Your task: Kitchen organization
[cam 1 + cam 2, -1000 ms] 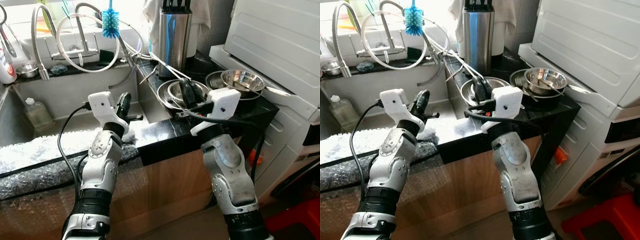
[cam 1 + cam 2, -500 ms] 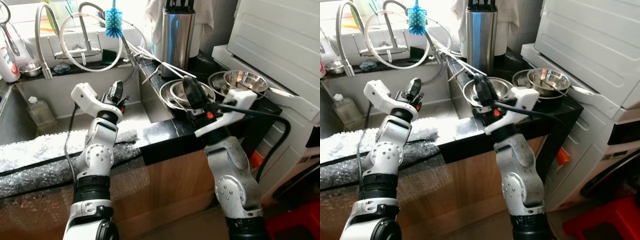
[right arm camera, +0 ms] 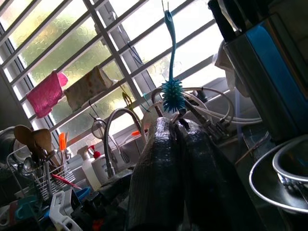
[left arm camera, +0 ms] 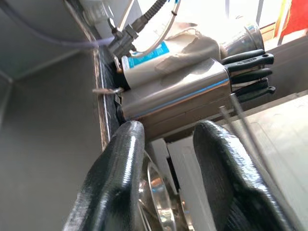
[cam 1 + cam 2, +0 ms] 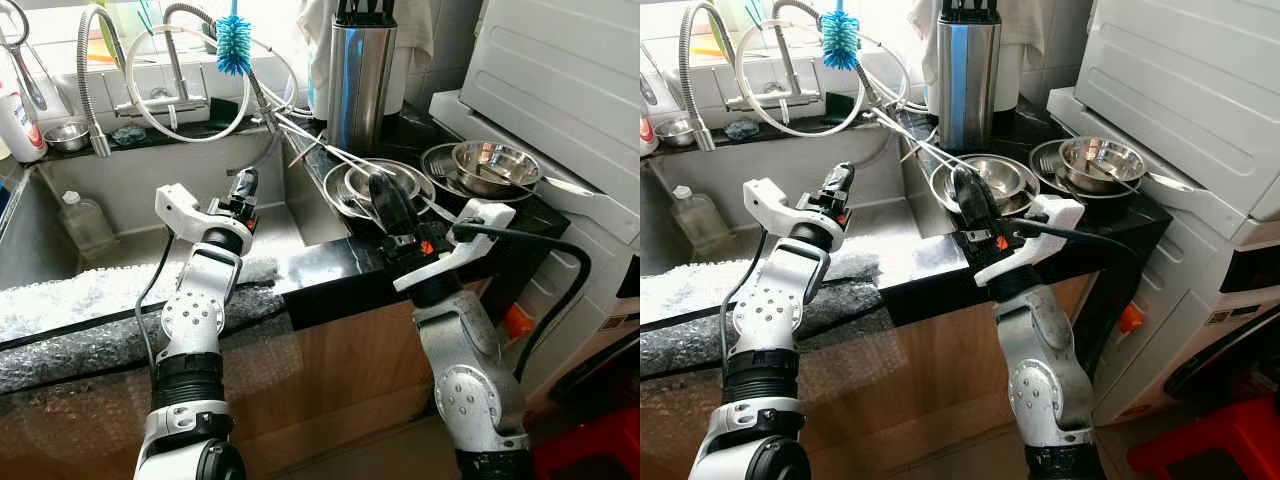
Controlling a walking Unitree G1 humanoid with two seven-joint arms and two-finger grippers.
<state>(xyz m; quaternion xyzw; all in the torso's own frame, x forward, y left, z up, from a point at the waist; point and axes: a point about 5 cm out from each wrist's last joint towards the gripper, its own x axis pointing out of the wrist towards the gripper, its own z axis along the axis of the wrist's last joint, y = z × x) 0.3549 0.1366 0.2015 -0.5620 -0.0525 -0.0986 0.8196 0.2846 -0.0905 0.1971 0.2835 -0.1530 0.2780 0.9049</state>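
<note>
The right gripper (image 5: 970,190), its black fingers closed on thin metal chopsticks, hangs at the near rim of the nested steel bowls (image 5: 992,180) on the black counter (image 5: 940,262), which lie just ahead and nearer this arm. The left gripper (image 5: 244,186), fingers slightly parted and empty, hovers over the sink (image 5: 130,190). Behind stand the tall steel knife block (image 5: 355,75) and a second stack of steel bowls (image 5: 490,165) to the right.

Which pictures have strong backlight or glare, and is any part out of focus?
Right wrist view: the window is blown out, so the right gripper and bottle brush look dark. Left wrist view: the left gripper's fingers are soft, and the knife block shines. Eye views: sharp.
</note>
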